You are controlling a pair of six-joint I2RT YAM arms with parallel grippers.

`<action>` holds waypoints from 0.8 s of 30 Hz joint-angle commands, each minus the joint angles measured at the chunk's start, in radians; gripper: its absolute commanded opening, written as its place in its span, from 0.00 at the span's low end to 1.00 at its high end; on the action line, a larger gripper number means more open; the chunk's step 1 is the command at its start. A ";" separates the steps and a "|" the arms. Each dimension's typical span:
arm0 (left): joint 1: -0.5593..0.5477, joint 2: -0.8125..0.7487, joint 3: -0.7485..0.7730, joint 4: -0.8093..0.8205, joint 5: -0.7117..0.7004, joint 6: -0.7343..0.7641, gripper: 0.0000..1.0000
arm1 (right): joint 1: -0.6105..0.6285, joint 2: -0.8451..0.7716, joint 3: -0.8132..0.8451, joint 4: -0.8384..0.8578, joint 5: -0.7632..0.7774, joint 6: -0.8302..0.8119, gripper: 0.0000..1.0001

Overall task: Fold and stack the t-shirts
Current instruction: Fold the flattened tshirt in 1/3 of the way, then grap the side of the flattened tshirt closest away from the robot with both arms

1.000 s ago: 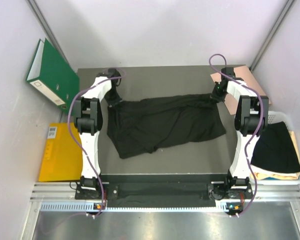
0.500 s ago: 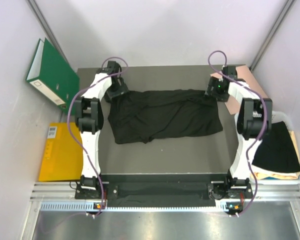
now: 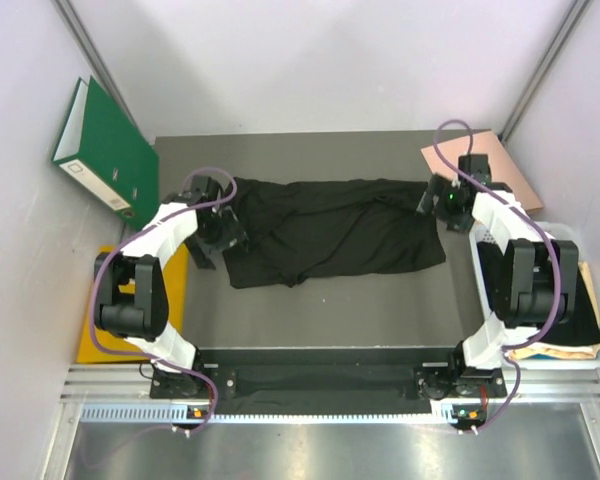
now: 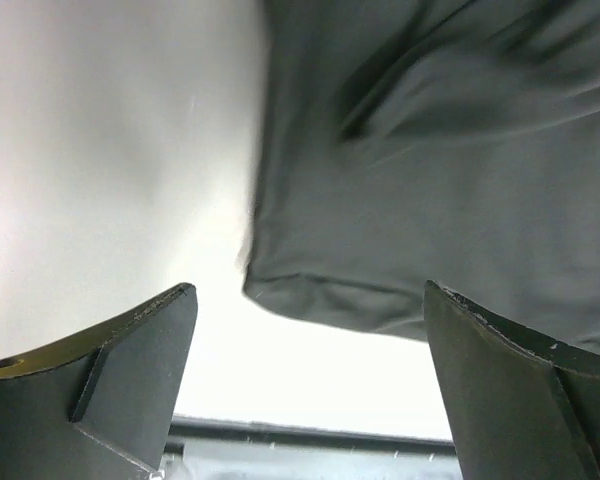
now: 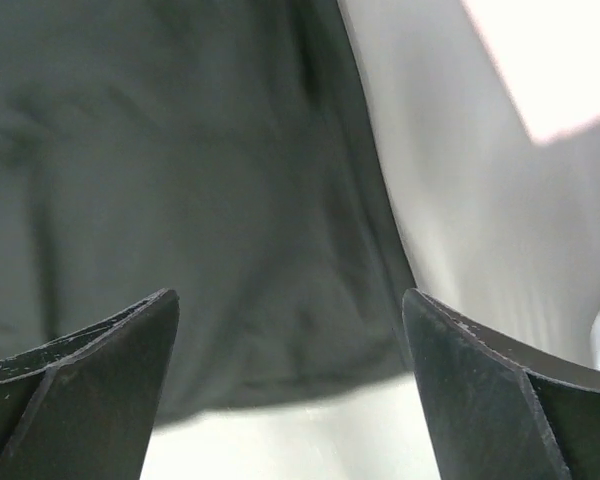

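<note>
Left gripper [image 4: 305, 385] and right gripper [image 5: 290, 390] fingers are spread, grasping nothing. Below each pair lies an edge of the limp black fabric t-shirt [image 3: 330, 225] on a dark grey tabletop [image 3: 330, 310].

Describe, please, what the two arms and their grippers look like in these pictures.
Both the left arm and right arm have white shells with black joints and black bases. A purple cable loops along each. The left gripper and right gripper have broad, flat, dark wedge-shaped fingers. A small green light glows on the right arm's far end.
</note>
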 commanded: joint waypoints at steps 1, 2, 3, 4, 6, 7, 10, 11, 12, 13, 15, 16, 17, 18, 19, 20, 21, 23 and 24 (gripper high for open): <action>0.001 -0.046 -0.130 0.051 0.090 -0.051 0.98 | -0.006 0.009 -0.056 -0.088 -0.021 0.054 0.92; 0.001 -0.050 -0.153 0.079 0.104 -0.059 0.98 | -0.006 0.006 -0.065 -0.088 -0.018 0.059 0.92; 0.001 -0.053 -0.175 0.088 0.122 -0.063 0.97 | -0.006 0.001 -0.085 -0.083 -0.016 0.063 0.92; 0.000 -0.053 -0.211 0.097 0.129 -0.068 0.96 | -0.006 0.001 -0.093 -0.083 -0.016 0.066 0.92; 0.000 -0.044 -0.258 0.133 0.144 -0.073 0.94 | -0.006 -0.001 -0.113 -0.079 -0.015 0.071 0.91; -0.003 -0.040 -0.271 0.146 0.155 -0.074 0.92 | -0.006 0.002 -0.120 -0.075 -0.015 0.071 0.91; -0.012 -0.006 -0.296 0.203 0.178 -0.076 0.80 | -0.006 0.021 -0.149 -0.056 -0.013 0.080 0.90; -0.017 0.021 -0.296 0.212 0.178 -0.076 0.77 | -0.006 0.034 -0.157 -0.037 -0.016 0.082 0.88; -0.021 0.035 -0.292 0.229 0.175 -0.076 0.71 | -0.005 0.042 -0.171 -0.025 -0.021 0.088 0.86; -0.028 0.051 -0.289 0.238 0.169 -0.076 0.61 | -0.005 0.048 -0.176 -0.014 -0.024 0.091 0.85; -0.031 0.094 -0.270 0.252 0.158 -0.077 0.51 | 0.003 0.079 -0.191 0.020 -0.033 0.093 0.81; -0.031 0.106 -0.262 0.267 0.150 -0.079 0.39 | 0.006 0.090 -0.192 0.029 -0.045 0.094 0.79; -0.031 0.133 -0.255 0.272 0.141 -0.080 0.32 | 0.012 0.117 -0.194 0.049 -0.056 0.094 0.71; -0.031 0.149 -0.232 0.275 0.138 -0.079 0.24 | 0.015 0.131 -0.195 0.059 -0.067 0.094 0.63; -0.031 0.164 -0.218 0.275 0.138 -0.077 0.14 | 0.017 0.143 -0.197 0.067 -0.078 0.091 0.55; -0.031 0.192 -0.206 0.271 0.133 -0.074 0.00 | 0.018 0.159 -0.199 0.090 -0.101 0.091 0.29; -0.031 0.201 -0.178 0.259 0.130 -0.071 0.00 | 0.021 0.162 -0.208 0.099 -0.110 0.091 0.18; -0.031 0.194 -0.160 0.229 0.136 -0.059 0.00 | 0.023 0.153 -0.217 0.115 -0.124 0.089 0.01; -0.031 0.181 -0.147 0.219 0.138 -0.056 0.00 | 0.023 0.142 -0.220 0.122 -0.128 0.083 0.00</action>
